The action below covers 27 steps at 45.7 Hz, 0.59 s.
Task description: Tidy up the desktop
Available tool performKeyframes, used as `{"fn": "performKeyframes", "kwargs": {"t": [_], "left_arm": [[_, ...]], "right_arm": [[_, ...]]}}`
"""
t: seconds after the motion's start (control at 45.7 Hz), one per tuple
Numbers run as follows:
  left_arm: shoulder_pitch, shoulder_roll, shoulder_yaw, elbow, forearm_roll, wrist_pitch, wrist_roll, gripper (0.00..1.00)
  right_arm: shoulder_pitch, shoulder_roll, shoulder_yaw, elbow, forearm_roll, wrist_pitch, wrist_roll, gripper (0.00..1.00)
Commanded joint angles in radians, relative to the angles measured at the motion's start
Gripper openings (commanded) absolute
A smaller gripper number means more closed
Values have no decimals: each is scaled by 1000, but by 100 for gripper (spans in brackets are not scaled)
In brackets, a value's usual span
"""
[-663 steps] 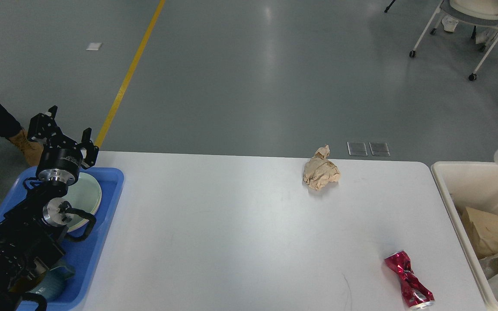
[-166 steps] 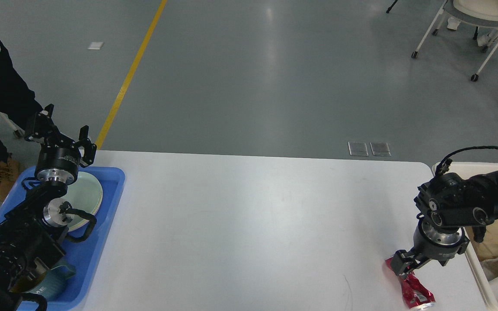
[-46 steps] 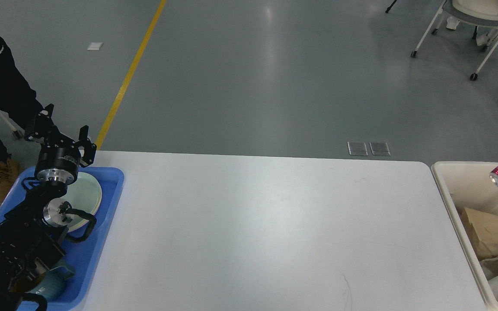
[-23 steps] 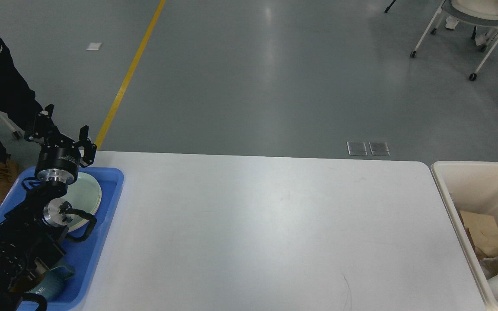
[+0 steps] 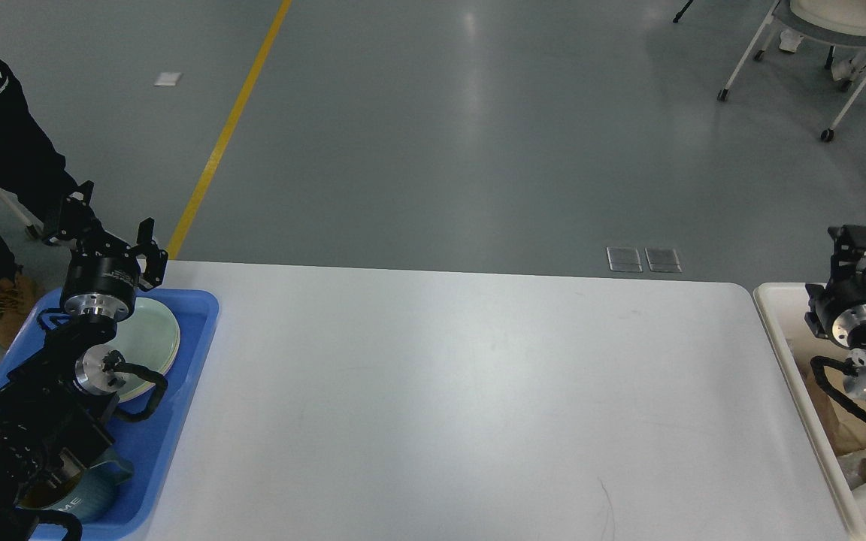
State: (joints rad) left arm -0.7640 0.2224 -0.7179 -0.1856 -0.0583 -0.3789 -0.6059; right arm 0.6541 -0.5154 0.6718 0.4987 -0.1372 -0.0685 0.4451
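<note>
Since half a sec ago, right arm has swung round over the cream bin point(image 5: 775, 330) and now reaches forward above it at right edge; red can seen earlier is gone from view. White bench point(image 5: 463, 398), the desktop, fills the middle w/ bare top between both arms, well apart from either set of fingers. Near left: teal mug point(image 5: 87, 496) in blue tray point(image 5: 196, 330), partly behind left arm. Pale green plates point(image 5: 155, 342) sit further back in tray. Left gripper point(image 5: 106, 222) points forward above tray's far end, fingers spread wide, holding nothing. Right gripper point(image 5: 856, 240) points forward over bin's far rim; seen end-on, so can't tell if fingers are apart. Beyond: grey floor w/ yellow line point(image 5: 230, 128).
</note>
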Motion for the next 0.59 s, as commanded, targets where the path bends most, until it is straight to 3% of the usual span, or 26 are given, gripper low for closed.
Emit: {"fn": "performKeyframes", "kwargs": {"t": [0.0,0.088,0.569], "left_arm": [[0,0,0,0,1,0,0,96],[0,0,0,0,0,0,0,96],[0,0,0,0,0,0,0,96]], "right_arm": [[-30,5,167,47,4,133,67,100],[-21,61,169,52,4,197,67,100],[81,235,172,49,5,196,72,100]]}}
